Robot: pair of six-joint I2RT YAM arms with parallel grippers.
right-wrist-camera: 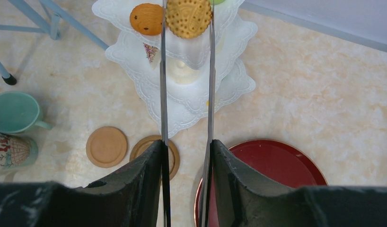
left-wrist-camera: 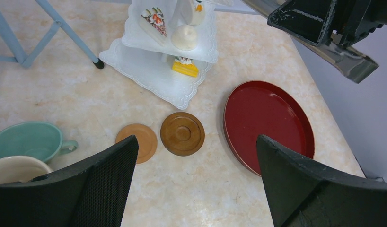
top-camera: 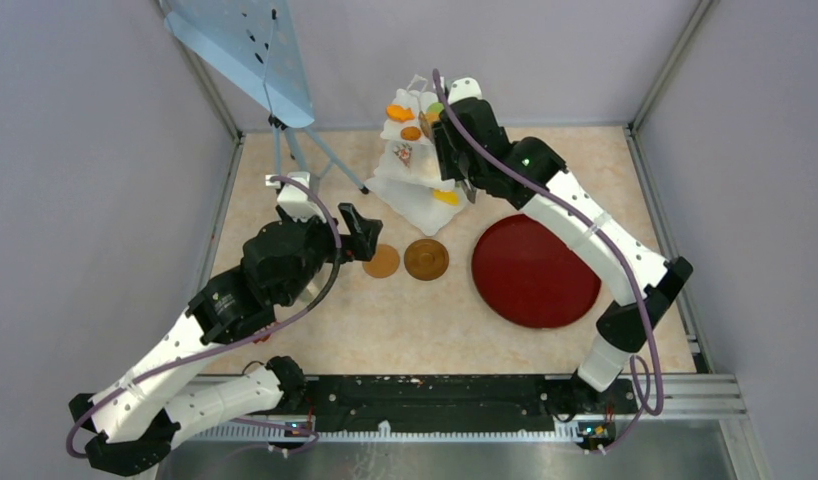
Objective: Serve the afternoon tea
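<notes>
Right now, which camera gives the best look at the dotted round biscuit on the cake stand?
The right wrist view: the biscuit shows large between the tongs, over the stand. In the top view the right arm mostly hides it. The left wrist view crops off the stand's top tier, so no biscuit there.

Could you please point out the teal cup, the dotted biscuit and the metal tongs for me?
teal cup (left-wrist-camera: 27,138): left wrist view, inner wall.
dotted biscuit (right-wrist-camera: 188,18): right wrist view, middle of its face.
metal tongs (right-wrist-camera: 163,94): right wrist view, left blade.
</notes>
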